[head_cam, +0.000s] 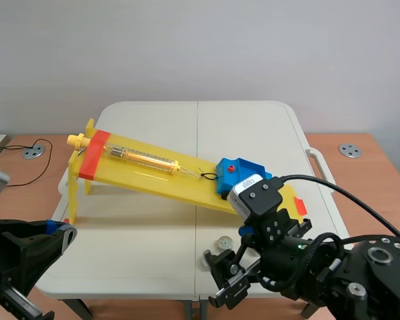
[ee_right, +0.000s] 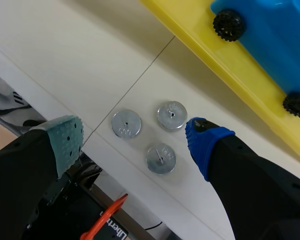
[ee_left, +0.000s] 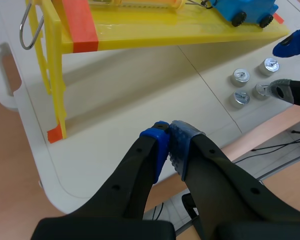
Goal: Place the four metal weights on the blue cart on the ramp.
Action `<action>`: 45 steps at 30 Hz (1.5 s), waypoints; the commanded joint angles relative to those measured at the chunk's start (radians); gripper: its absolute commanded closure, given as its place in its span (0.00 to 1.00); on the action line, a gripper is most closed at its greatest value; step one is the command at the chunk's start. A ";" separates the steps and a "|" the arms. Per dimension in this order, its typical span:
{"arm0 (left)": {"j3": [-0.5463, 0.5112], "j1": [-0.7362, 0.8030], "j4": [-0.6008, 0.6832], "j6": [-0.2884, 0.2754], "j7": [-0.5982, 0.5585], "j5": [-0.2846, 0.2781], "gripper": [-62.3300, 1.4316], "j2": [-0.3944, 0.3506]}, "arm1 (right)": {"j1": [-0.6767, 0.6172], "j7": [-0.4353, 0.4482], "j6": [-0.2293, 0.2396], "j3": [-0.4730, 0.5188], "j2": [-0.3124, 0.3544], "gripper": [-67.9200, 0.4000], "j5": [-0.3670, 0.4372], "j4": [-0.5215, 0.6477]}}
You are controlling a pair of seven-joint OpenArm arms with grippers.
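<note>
A blue cart [head_cam: 241, 175] with black wheels sits at the low end of the yellow ramp [head_cam: 153, 175]. Several round metal weights [ee_left: 240, 76] lie on the white table just in front of that end. Three of them show in the right wrist view [ee_right: 126, 123], below and between my right gripper's fingers. My right gripper [ee_right: 135, 137] hangs open over them with nothing in it; in the scene view this right gripper [head_cam: 230, 252] is at the table's near edge. At the near left corner my left gripper [ee_left: 169, 145] is shut on nothing, far from the weights.
A yellow spring scale [head_cam: 147, 158] lies along the ramp, tied to the cart by a string. Red tape [head_cam: 93, 155] marks the ramp's high end, which stands on thin yellow legs [ee_left: 57, 95]. The table [head_cam: 153, 260] has a handle [ee_left: 0, 75] on its left side.
</note>
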 commanded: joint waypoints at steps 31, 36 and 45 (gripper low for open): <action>-0.015 0.005 0.070 -0.025 -0.103 -0.056 0.93 0.005 | 0.149 0.247 -0.074 -0.116 -0.072 0.37 -0.085 -0.098; -0.015 0.005 0.070 -0.025 -0.105 -0.056 0.93 0.005 | 0.173 0.243 -0.074 -0.131 -0.092 0.41 -0.087 -0.129; -0.015 0.005 0.070 -0.025 -0.105 -0.056 0.93 0.005 | 0.179 0.215 -0.075 -0.142 -0.096 0.42 -0.087 -0.141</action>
